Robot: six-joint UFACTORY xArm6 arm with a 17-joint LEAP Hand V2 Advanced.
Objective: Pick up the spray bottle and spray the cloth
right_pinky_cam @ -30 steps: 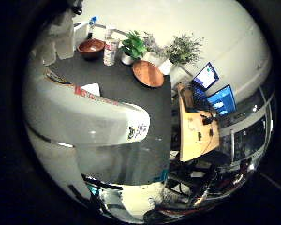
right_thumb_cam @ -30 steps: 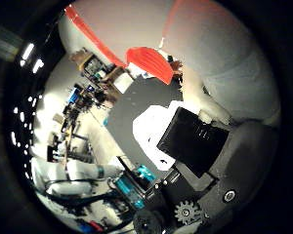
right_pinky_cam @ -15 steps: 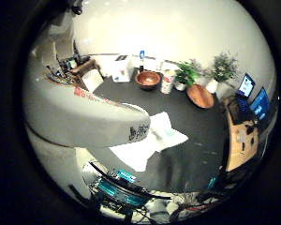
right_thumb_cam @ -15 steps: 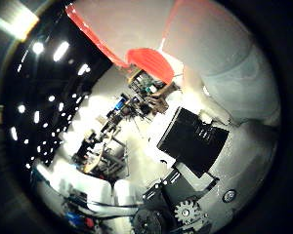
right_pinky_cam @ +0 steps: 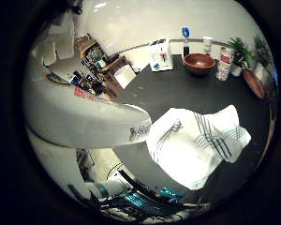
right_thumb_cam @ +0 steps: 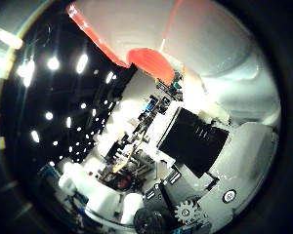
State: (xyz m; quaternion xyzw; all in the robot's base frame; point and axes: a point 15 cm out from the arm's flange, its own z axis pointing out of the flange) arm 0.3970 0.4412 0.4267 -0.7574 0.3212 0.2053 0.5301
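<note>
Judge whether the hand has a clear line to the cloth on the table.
Probably yes. The hand's own grey finger fills the view close to the palm, and the cloth lies spread on the dark table with nothing covering it; the wooden bowl stands well apart.

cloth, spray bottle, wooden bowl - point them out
cloth (right_pinky_cam: 196, 147), little finger side palm view, its white middle
spray bottle (right_pinky_cam: 79, 124), little finger side palm view, its white body
wooden bowl (right_pinky_cam: 199, 63), little finger side palm view, its rim

A brown bowl (right_pinky_cam: 199, 63) stands at the far edge of the dark bench (right_pinky_cam: 178, 96). A can (right_pinky_cam: 223, 64) stands just beside it, near a potted plant (right_pinky_cam: 239, 54).
</note>
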